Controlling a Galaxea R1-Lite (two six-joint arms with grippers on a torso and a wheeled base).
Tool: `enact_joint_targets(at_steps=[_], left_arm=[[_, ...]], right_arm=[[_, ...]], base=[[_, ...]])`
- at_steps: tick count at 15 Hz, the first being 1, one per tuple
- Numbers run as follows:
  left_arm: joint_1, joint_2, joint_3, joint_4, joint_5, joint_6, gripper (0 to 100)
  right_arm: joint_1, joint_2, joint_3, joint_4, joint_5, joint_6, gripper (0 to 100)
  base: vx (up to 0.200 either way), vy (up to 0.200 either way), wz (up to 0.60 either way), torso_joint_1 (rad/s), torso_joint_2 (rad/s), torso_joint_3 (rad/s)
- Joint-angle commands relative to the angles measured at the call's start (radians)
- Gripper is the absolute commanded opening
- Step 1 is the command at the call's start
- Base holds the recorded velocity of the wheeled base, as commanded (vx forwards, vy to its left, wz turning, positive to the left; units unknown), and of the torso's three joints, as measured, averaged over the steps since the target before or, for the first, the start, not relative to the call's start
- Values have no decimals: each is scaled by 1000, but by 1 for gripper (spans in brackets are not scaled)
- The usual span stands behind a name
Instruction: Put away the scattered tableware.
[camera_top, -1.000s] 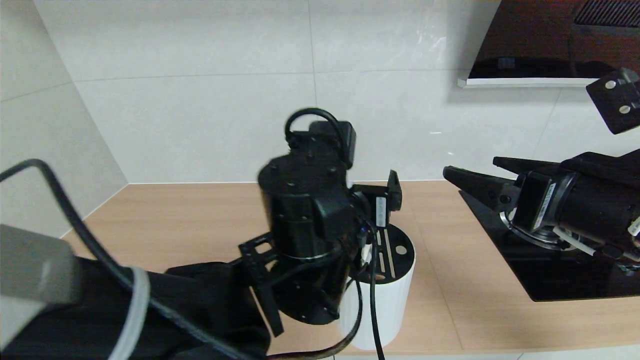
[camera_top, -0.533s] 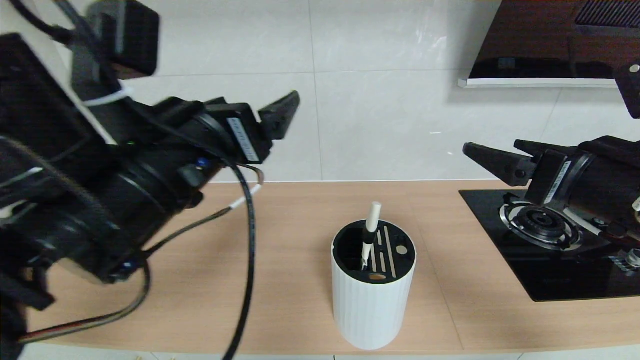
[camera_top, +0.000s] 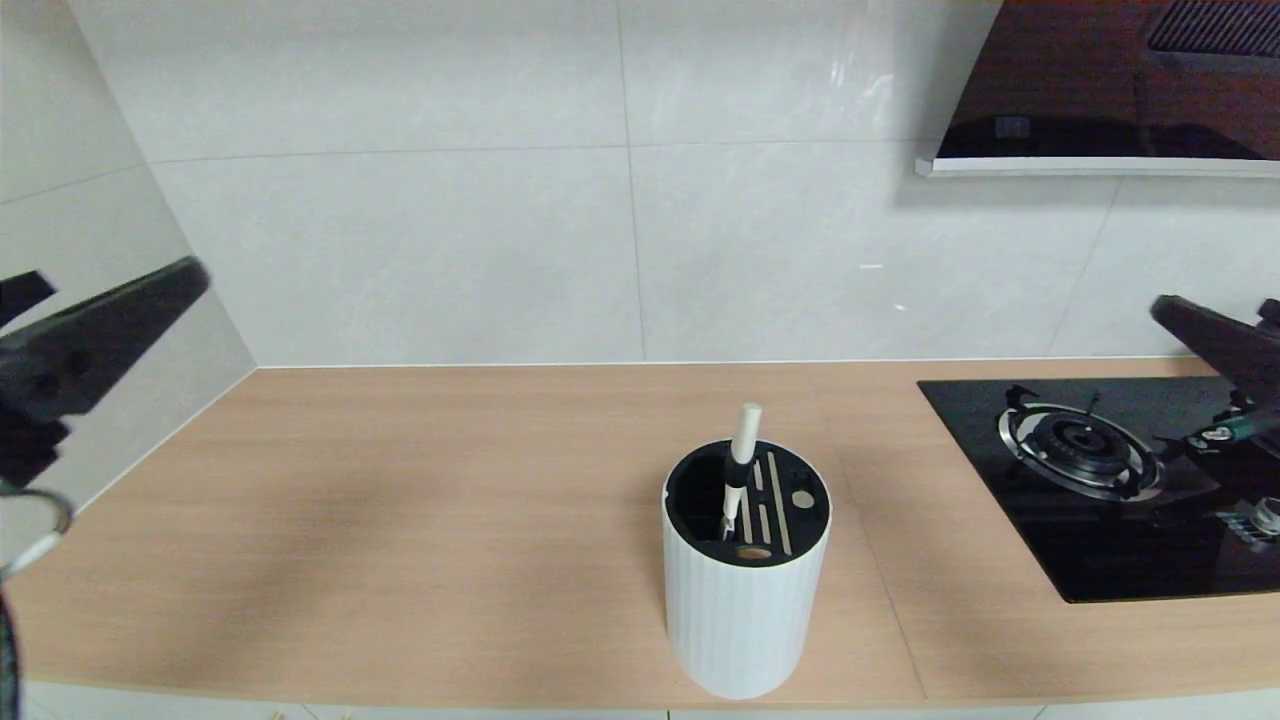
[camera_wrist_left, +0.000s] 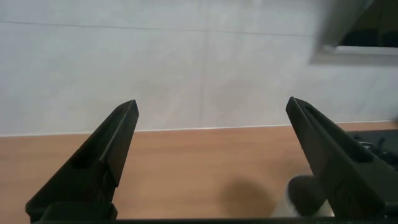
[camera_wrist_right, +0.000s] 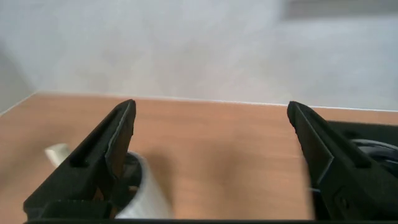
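A white ribbed holder (camera_top: 745, 600) with a black slotted top stands near the counter's front edge. A utensil with a white handle (camera_top: 743, 450) stands upright in one of its openings. My left gripper (camera_top: 110, 300) hangs at the far left, above the counter, well away from the holder. It is open and holds nothing (camera_wrist_left: 211, 102). My right gripper (camera_top: 1215, 325) is at the far right above the stove, also open with nothing in it (camera_wrist_right: 209, 104). From the right wrist, the holder (camera_wrist_right: 146, 193) and the handle (camera_wrist_right: 57, 152) sit off to the left.
A black gas stove (camera_top: 1080, 450) with a round burner is set into the wooden counter (camera_top: 450, 500) at the right. A range hood (camera_top: 1110, 90) hangs above it. Tiled walls close the back and the left corner.
The left arm has lifted off the holder and swung back to the left edge, leaving the white-handled utensil standing in it. The right arm has drawn back to the right edge.
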Motion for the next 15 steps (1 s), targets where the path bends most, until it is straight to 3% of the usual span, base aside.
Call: enact_joint_targets(at_steps=[1, 2, 3, 6, 8, 9, 11, 13, 15], left_arm=[[75, -454, 36, 366, -51, 1, 100], [98, -489, 39, 403, -57, -1, 100], [168, -621, 59, 518, -86, -1, 100], [267, -802, 99, 607, -136, -1, 100], [297, -796, 117, 607, -68, -22, 100], [340, -796, 131, 607, -60, -41, 100], [437, -814, 168, 607, -67, -68, 100], [492, -886, 252, 607, -122, -62, 100], [491, -892, 396, 605, -114, -60, 100]], right_arm=[[-86, -505, 147, 177, 86, -11, 100], [-91, -546, 144, 233, 86, -11, 100], [-137, -697, 146, 429, 86, -13, 100], [-206, -901, 150, 648, 80, -10, 100], [-240, -895, 158, 618, 9, -10, 100], [-270, -896, 161, 612, 6, -11, 100], [-369, -957, 203, 628, 45, -11, 100], [-373, -964, 293, 624, 3, -34, 100], [-364, -993, 408, 619, -6, -85, 100]], base=[[0, 0, 0, 0, 0, 0], [0, 0, 0, 0, 0, 0], [0, 0, 0, 0, 0, 0], [0, 0, 0, 0, 0, 0], [0, 0, 0, 0, 0, 0], [0, 0, 0, 0, 0, 0], [0, 0, 0, 0, 0, 0], [0, 0, 0, 0, 0, 0], [0, 0, 0, 0, 0, 0]])
